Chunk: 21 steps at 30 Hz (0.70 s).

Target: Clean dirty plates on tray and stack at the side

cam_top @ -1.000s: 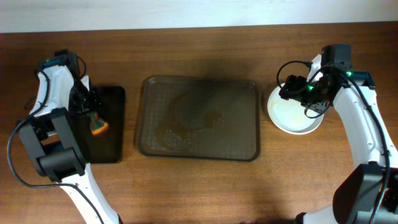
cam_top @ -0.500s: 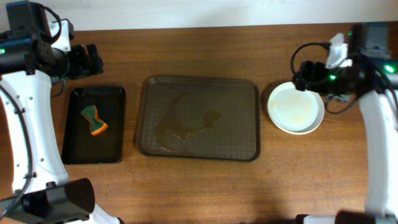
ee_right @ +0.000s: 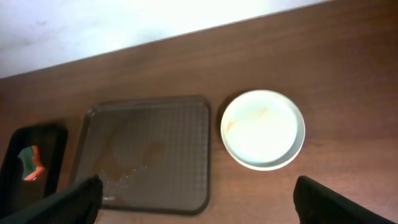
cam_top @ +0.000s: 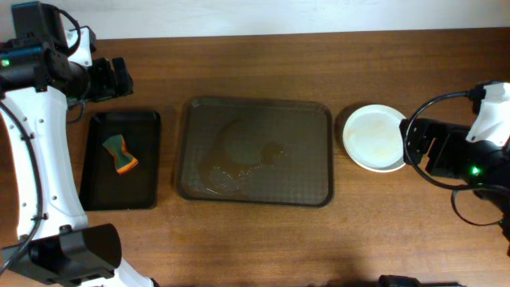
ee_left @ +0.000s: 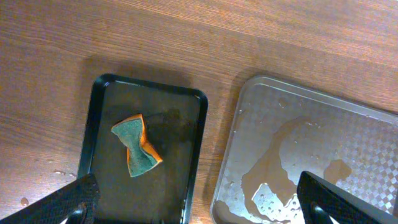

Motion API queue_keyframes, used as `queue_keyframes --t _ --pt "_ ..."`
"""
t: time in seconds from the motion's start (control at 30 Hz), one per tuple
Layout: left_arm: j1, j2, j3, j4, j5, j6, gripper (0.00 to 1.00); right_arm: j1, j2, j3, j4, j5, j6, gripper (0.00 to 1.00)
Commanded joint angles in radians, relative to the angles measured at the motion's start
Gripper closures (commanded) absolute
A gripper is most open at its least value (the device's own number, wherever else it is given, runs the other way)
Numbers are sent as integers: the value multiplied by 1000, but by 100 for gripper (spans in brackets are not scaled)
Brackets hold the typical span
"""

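The dark brown tray lies mid-table with no plate on it, only a wet patch; it also shows in the left wrist view and the right wrist view. A stack of white plates sits on the table right of the tray, wiped plain with faint orange traces, also in the right wrist view. My left gripper is open and empty, high above the black tray's far end. My right gripper is open and empty, raised right of the plates. No green plate is visible.
A narrow black tray left of the brown tray holds a green-and-orange sponge, also in the left wrist view. A pale wall borders the table's far edge. Water drops lie on the wood left of the black tray.
My right arm has drawn away from the plates toward the right and front. My left arm lifted off the sponge a second ago and has risen high since.
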<state>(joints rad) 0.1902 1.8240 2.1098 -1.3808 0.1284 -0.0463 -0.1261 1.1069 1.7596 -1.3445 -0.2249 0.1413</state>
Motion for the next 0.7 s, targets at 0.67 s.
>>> queue_keyframes --t 0.67 --pt "3 3 -3 2 14 2 0 81 -1104 -1716 1295 106 -11 2"
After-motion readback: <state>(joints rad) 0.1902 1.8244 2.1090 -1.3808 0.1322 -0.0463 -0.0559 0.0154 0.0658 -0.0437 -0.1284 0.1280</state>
